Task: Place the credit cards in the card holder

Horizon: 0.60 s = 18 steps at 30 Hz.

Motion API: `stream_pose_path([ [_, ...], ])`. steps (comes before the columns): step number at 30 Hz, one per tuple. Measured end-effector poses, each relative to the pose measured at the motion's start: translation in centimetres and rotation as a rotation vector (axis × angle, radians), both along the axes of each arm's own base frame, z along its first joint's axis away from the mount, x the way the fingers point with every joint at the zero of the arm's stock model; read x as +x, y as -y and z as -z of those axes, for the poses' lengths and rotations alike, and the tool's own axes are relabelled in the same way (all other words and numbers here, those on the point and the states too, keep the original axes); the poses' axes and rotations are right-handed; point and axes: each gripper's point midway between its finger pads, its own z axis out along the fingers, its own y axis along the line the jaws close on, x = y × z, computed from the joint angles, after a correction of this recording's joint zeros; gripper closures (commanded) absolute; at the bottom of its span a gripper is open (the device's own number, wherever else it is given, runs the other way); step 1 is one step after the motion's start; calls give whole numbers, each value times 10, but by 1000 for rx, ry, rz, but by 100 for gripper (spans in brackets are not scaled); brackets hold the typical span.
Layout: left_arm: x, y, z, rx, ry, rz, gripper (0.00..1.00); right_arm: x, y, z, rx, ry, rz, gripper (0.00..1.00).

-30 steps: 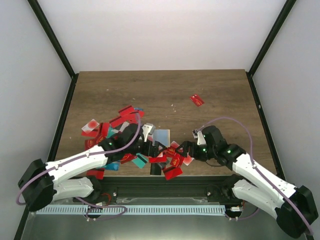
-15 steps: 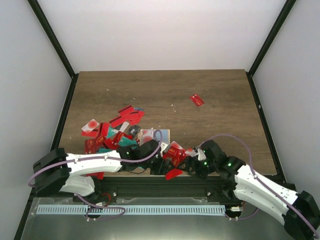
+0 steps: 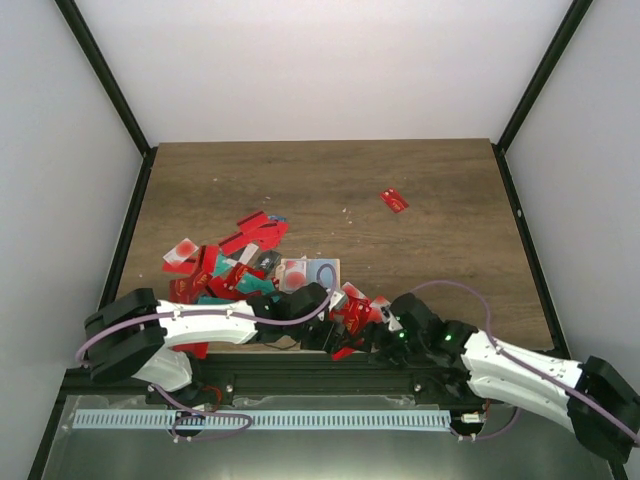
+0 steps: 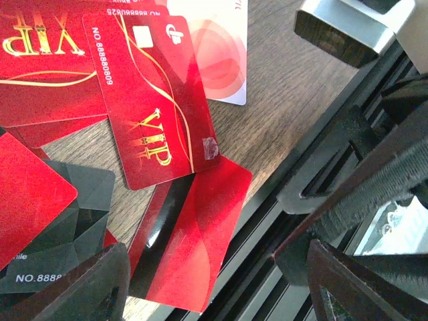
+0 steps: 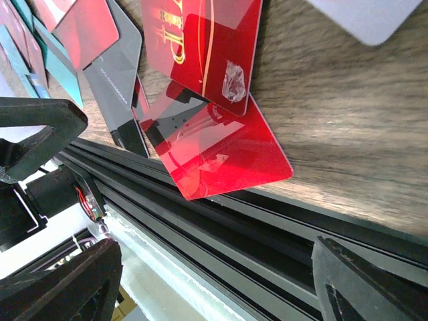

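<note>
Several credit cards, mostly red, lie heaped at the table's near left (image 3: 225,265). One red card with a black stripe (image 4: 194,234) (image 5: 221,154) juts over the near table edge (image 3: 347,350). My left gripper (image 4: 214,294) (image 3: 325,335) hangs low over this card, open, its dark fingers (image 4: 87,287) on either side of the card's overhanging end. Facing it from the right is my right gripper (image 5: 214,287) (image 3: 372,338), open over the black frame rail with nothing between its fingers. The card holder (image 3: 325,272) lies open just behind both grippers, with its light blue inside showing.
One red card (image 3: 394,200) lies alone at the far right of the wooden table (image 3: 440,250). A black rail (image 5: 267,227) runs along the near edge under both grippers. A black card (image 4: 60,234) and a white-and-red card (image 4: 214,53) lie among the red ones.
Both arms have dropped toward the near table edge and drawn together over the overhanging cards. Both sets of jaws have narrowed somewhat. The red cards by the edge have shifted.
</note>
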Motion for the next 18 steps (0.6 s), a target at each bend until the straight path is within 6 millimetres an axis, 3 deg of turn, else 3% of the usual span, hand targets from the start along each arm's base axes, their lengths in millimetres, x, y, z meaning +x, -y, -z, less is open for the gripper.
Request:
stream_pose_path([
  [18,-8,-4,23,43,-71,-5,28,-4,-6,19,-56,-55,62,25],
])
